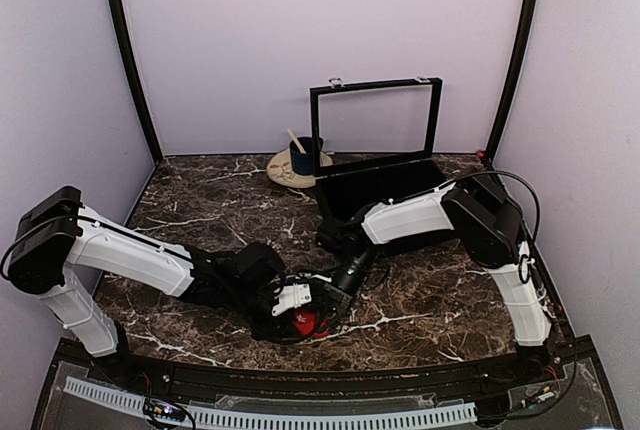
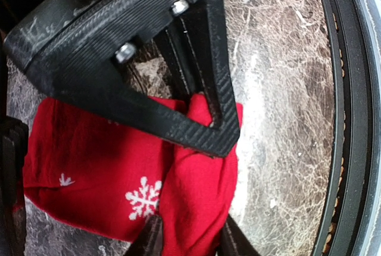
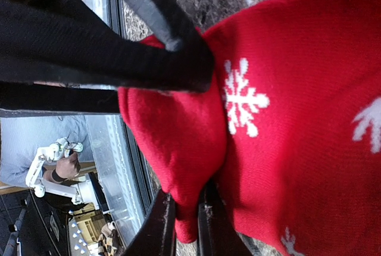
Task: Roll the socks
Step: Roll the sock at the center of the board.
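Socks (image 1: 305, 324): bright red knit with white snowflakes (image 2: 143, 197), bunched flat on the marble table (image 1: 200, 205) at lower centre of the top view, just above the black front rim (image 1: 300, 375). Both tools meet over the bundle. Left gripper (image 2: 193, 245): seen at the bottom edge of its own wrist view, one fingertip (image 2: 152, 238) on each side of a raised fold; the cloth fills the gap and touches both tips, but it is still closing and has not yet gripped the socks. Right gripper (image 3: 184, 223): clenched nearly closed on a thin tab of the same red cloth, bottom centre of its wrist view. Its triangular finger (image 2: 196, 119) crosses the middle of the left wrist view, tip down on the fabric, a peak of cloth poking up through its frame. The two grippers stand very close together, with little free room between them. Outward: in the left wrist view a strip of bare marble separates the fold's right edge from the table rim (image 2: 342, 119), which runs down the right side of that frame. In the top view, open marble lies at lower right and at upper left of the bundle. Well apart, at upper centre, a black box (image 1: 345, 200) with its framed lid (image 1: 375, 83) upright. Just left of it, a dark blue mug (image 1: 303, 158) sits on a pale plate (image 1: 285, 174).
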Available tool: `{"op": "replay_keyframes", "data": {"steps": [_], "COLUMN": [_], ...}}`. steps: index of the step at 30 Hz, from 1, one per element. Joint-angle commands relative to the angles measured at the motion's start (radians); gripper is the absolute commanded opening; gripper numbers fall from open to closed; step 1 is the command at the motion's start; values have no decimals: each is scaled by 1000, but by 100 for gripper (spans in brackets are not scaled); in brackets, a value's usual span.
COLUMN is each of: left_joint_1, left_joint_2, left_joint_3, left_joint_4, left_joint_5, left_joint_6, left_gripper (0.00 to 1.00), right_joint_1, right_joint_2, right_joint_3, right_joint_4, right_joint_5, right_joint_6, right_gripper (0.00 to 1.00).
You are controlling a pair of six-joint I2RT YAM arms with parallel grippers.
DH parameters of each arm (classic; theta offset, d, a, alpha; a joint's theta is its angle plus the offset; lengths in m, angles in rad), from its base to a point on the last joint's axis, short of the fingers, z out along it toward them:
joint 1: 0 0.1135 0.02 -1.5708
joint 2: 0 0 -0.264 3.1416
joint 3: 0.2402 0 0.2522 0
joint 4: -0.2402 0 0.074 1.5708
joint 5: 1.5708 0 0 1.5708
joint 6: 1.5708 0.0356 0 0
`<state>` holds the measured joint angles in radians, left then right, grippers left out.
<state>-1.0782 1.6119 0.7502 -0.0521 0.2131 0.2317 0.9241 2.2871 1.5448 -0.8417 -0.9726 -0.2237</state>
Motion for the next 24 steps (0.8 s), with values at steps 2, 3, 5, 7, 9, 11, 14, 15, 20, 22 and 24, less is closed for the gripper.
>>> {"op": "replay_keyframes", "data": {"steps": [2, 3, 5, 7, 9, 11, 14, 15, 20, 22, 24], "left_joint_1": [-6, -6, -6, -6, -5, -5, 2, 6, 39, 42, 44], "left_joint_2": [4, 7, 12, 17, 21, 21, 29, 32, 38, 42, 50], "left_joint_3": [24, 25, 27, 26, 23, 14, 3, -2, -21, -22, -16], "left_joint_4": [-26, -29, -35, -39, -37, -30, -24, -22, -5, -5, -12], "left_joint_5": [5, 8, 16, 21, 19, 19, 22, 24, 53, 59, 69], "left_joint_6": [20, 21, 22, 18, 9, -6, -34, -46, -104, -111, -116], "left_gripper": [26, 23, 17, 8, 0, 0, 0, 0, 0, 0, 0], "right_joint_1": [-13, -14, -15, -16, -19, -23, -30, -34, -52, -61, -70], "right_joint_2": [52, 53, 52, 51, 46, 37, 22, 15, -31, -47, -64], "right_joint_3": [7, 8, 9, 8, 4, -6, -34, -45, -104, -124, -144], "right_joint_4": [-26, -26, -27, -25, -21, -12, 5, 12, 58, 81, 106], "right_joint_5": [83, 84, 88, 96, 100, 103, 97, 92, 64, 50, 39], "right_joint_6": [-8, -7, -5, -2, 3, 7, 13, 15, 32, 41, 52], "right_gripper": [0, 0, 0, 0, 3, 6, 10, 11, 20, 22, 25]}}
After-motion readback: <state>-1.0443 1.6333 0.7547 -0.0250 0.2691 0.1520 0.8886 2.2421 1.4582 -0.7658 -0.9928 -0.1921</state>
